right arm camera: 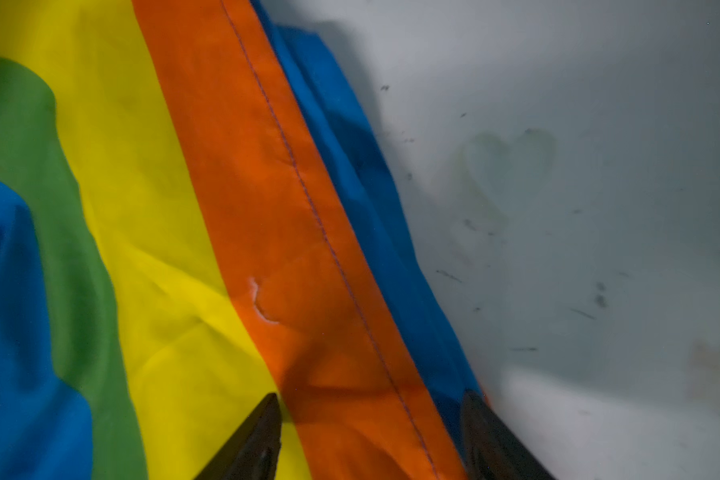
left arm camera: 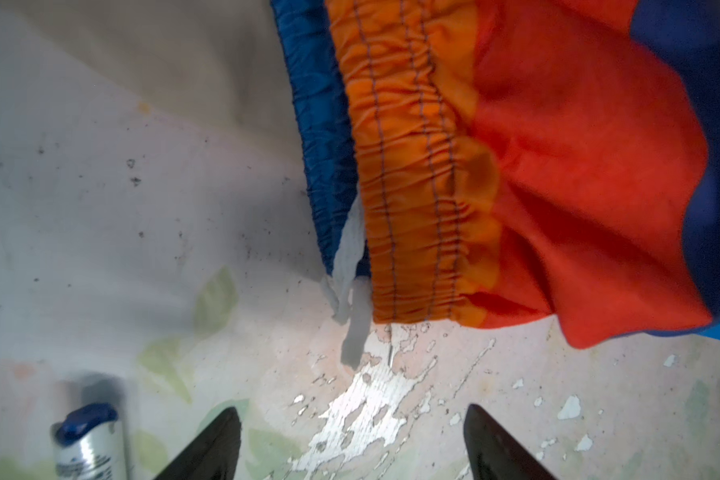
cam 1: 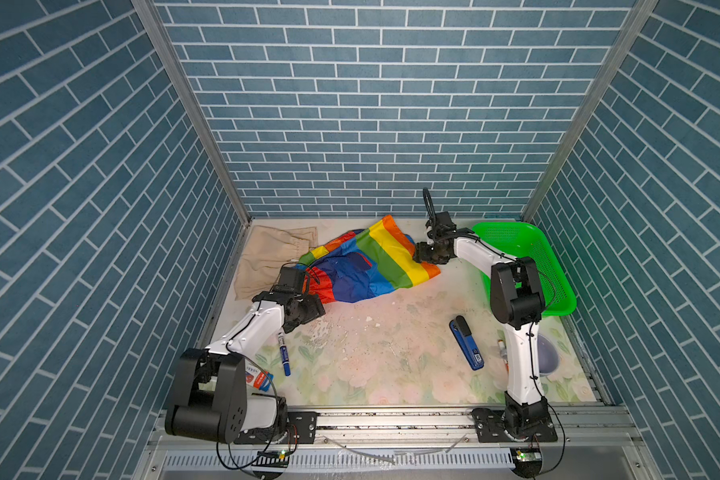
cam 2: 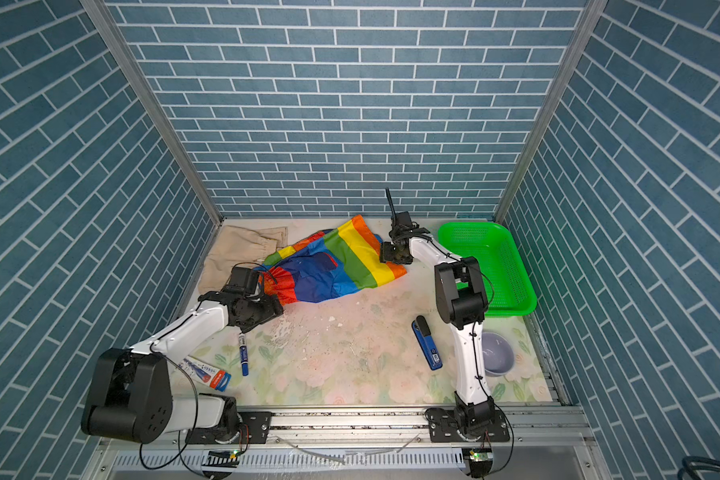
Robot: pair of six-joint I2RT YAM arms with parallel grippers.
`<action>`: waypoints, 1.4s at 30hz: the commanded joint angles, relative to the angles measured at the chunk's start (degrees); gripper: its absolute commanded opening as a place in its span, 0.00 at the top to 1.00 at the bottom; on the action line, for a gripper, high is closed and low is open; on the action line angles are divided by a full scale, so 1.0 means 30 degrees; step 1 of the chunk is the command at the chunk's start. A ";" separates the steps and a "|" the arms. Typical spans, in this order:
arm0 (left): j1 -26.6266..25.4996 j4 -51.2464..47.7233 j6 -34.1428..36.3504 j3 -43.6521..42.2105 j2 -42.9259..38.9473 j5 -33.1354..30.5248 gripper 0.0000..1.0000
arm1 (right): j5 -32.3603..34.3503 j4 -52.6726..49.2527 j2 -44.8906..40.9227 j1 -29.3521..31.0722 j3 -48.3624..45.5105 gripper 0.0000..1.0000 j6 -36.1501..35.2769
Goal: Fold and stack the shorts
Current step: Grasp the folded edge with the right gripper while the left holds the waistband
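Observation:
The rainbow-striped shorts [cam 1: 375, 262] [cam 2: 341, 266] lie crumpled at the back middle of the table. Their orange-red waistband [left arm camera: 408, 199] faces my left gripper. The beige shorts [cam 1: 267, 257] [cam 2: 233, 253] lie at the back left, partly under the striped pair. My left gripper [cam 1: 314, 307] [cam 2: 273, 309] [left arm camera: 352, 415] hovers open just short of the waistband end and its white drawstring [left arm camera: 352, 291], with only bare table between its fingers. My right gripper [cam 1: 418, 253] [cam 2: 385, 253] [right arm camera: 371, 399] is open over the orange leg hem [right arm camera: 308, 249], and the cloth lies flat beneath its spread fingers.
A green mesh basket [cam 1: 558, 282] [cam 2: 512, 266] stands at the back right behind the right arm. A blue stapler [cam 1: 466, 343] [cam 2: 427, 343] and a purple bowl [cam 1: 547, 353] [cam 2: 497, 353] are front right. A blue marker [cam 1: 283, 353] [cam 2: 243, 353] [left arm camera: 90, 440] and a red-blue packet [cam 1: 258, 376] [cam 2: 206, 372] lie front left.

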 commanded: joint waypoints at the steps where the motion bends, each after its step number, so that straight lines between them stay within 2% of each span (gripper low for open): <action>1: -0.0100 0.1606 -0.0307 -0.0187 0.0658 0.0433 0.15 | -0.0978 -0.0499 0.0871 -0.0207 0.0880 0.31 0.1087; 3: -0.0100 0.2083 -0.0360 -0.0123 0.1097 0.0556 0.15 | -0.1367 -0.0263 0.1033 -0.0207 0.0777 0.34 0.1345; 5: -0.0100 0.2629 -0.0382 -0.0104 0.1569 0.0643 0.16 | -0.1839 0.0171 0.0935 -0.0203 0.0277 0.42 0.1558; 6: -0.0100 0.2838 -0.0370 -0.0106 0.1734 0.0689 0.17 | -0.1972 0.0424 0.0812 -0.0205 -0.0039 0.50 0.1642; 9: -0.0100 0.3352 -0.0303 0.0059 0.2393 0.0693 0.24 | -0.2204 0.1203 0.0029 -0.0207 -0.1512 0.93 0.1933; 10: -0.0100 0.3472 -0.0265 0.0148 0.2608 0.0749 0.28 | -0.2177 0.1625 -0.0434 -0.0222 -0.2293 1.00 0.2084; 13: -0.0085 0.3828 -0.0218 0.0362 0.3082 0.0995 0.49 | -0.1925 0.2739 -0.2306 -0.0261 -0.4647 1.00 0.2422; 17: -0.0100 0.3886 -0.0130 0.0557 0.3276 0.1216 0.87 | -0.1198 0.3435 -0.4926 -0.0324 -0.7893 1.00 0.2632; 19: -0.0100 0.3836 0.0001 0.0552 0.3131 0.1279 1.00 | -0.0799 0.3468 -0.6113 -0.0346 -0.9315 1.00 0.2688; 23: -0.0100 0.3396 0.0300 0.0551 0.2615 0.1268 1.00 | 0.0194 0.3140 -0.8057 -0.0368 -1.1396 1.00 0.2566; 26: -0.0100 0.2682 0.0669 0.0506 0.1966 0.1209 1.00 | 0.1400 0.2542 -0.8972 -0.0369 -1.1830 1.00 0.2244; 27: -0.0100 0.2414 0.0788 0.0466 0.1772 0.1028 1.00 | 0.1571 0.2421 -0.9067 -0.0362 -1.1768 0.91 0.2130; 28: -0.0100 0.2126 0.0913 0.0383 0.1497 0.0816 1.00 | 0.1795 0.2190 -0.9010 -0.0358 -1.1492 0.72 0.1944; 29: -0.0100 0.1880 0.0953 0.0290 0.1215 0.0650 1.00 | 0.2101 0.1766 -0.8730 -0.0382 -1.0950 0.59 0.1748; 30: -0.0100 0.1757 0.0961 0.0222 0.1008 0.0480 1.00 | 0.2185 0.1459 -0.8388 -0.0355 -1.0398 0.52 0.1583; 33: -0.0100 0.1568 0.0915 -0.0049 0.0533 0.0179 1.00 | 0.2336 0.0968 -0.6789 -0.0383 -0.8637 0.42 0.1265; 38: -0.0100 0.1355 0.0889 -0.0037 0.0467 0.0003 1.00 | 0.2080 0.0735 -0.4136 -0.0439 -0.5790 0.39 0.0996; 39: -0.0100 0.1382 0.0904 -0.0023 0.0497 -0.0026 0.95 | 0.2013 0.0692 -0.3824 -0.0449 -0.5350 0.39 0.0977; 42: -0.0100 0.1674 0.0880 -0.0102 0.0540 0.0021 0.62 | 0.1843 0.0616 -0.2897 -0.0496 -0.4052 0.39 0.0904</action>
